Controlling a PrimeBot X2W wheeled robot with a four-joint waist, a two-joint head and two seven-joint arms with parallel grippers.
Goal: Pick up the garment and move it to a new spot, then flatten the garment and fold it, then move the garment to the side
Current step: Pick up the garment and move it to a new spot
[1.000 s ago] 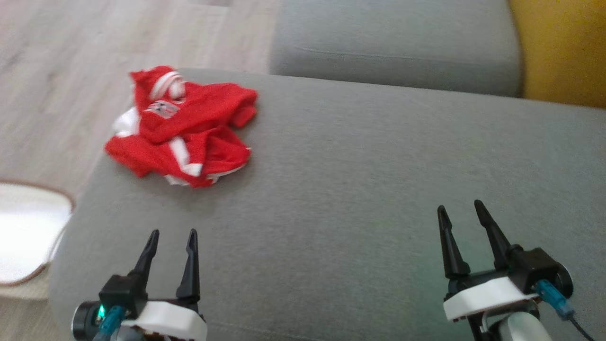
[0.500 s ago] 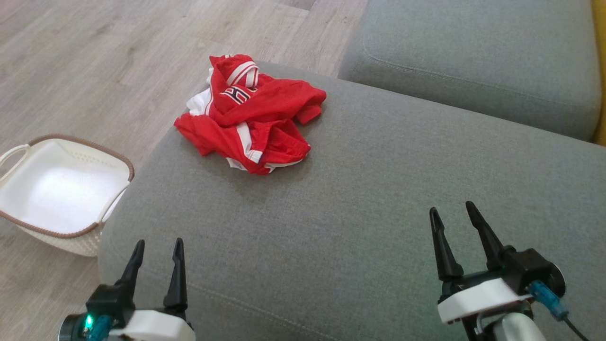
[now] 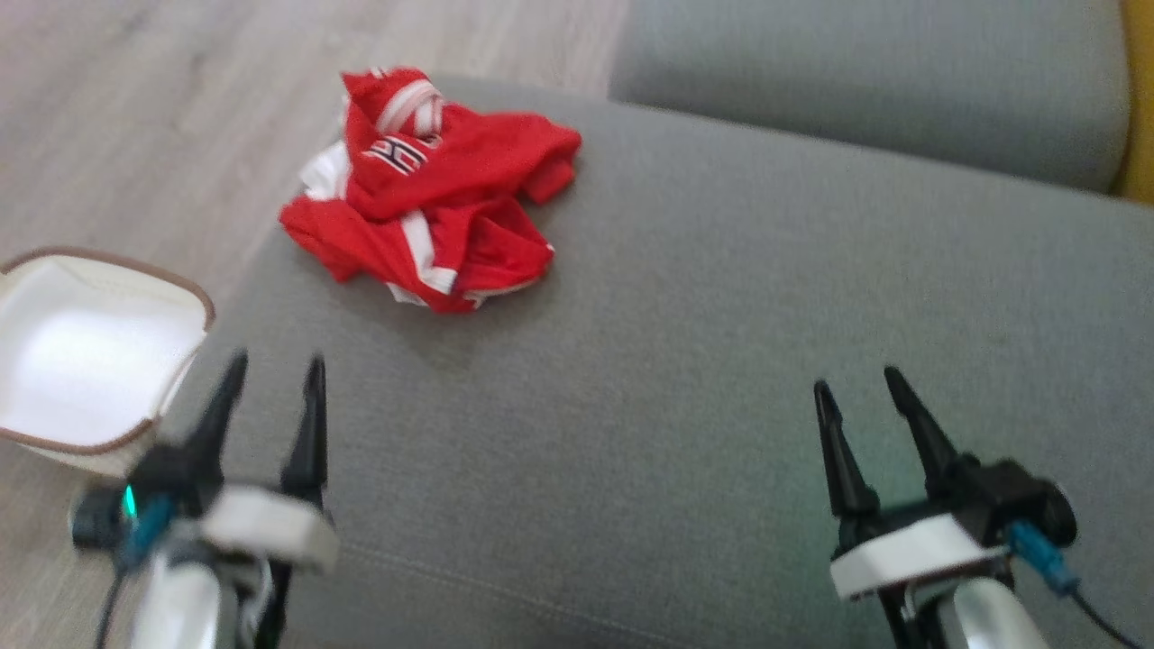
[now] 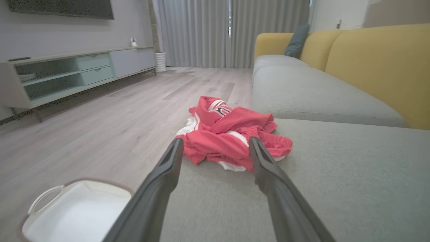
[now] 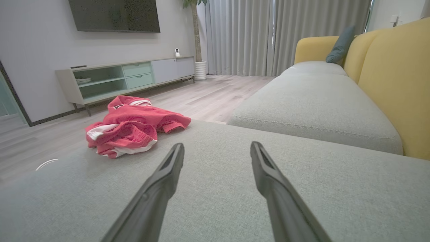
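A red garment (image 3: 424,194) with white stripes lies crumpled near the far left corner of the grey sofa cushion (image 3: 685,361). My left gripper (image 3: 275,374) hangs open at the lower left, short of the garment (image 4: 231,134), which sits straight ahead between its fingers in the left wrist view. At the lower right my right gripper (image 3: 856,383) stands open over bare cushion, well to the right of the garment (image 5: 132,126). Neither gripper (image 4: 215,144) (image 5: 216,149) touches the cloth.
A white basket (image 3: 86,351) with a brown rim stands on the wooden floor (image 3: 135,117) left of the cushion. A second grey cushion (image 3: 865,90) lies beyond, with yellow backrests (image 5: 393,77) to the right. A TV unit (image 5: 127,79) stands along the left wall.
The head camera has swung, shifting the whole picture. My left gripper has risen and moved forward toward the garment. The garment itself lies as before; both grippers stay open.
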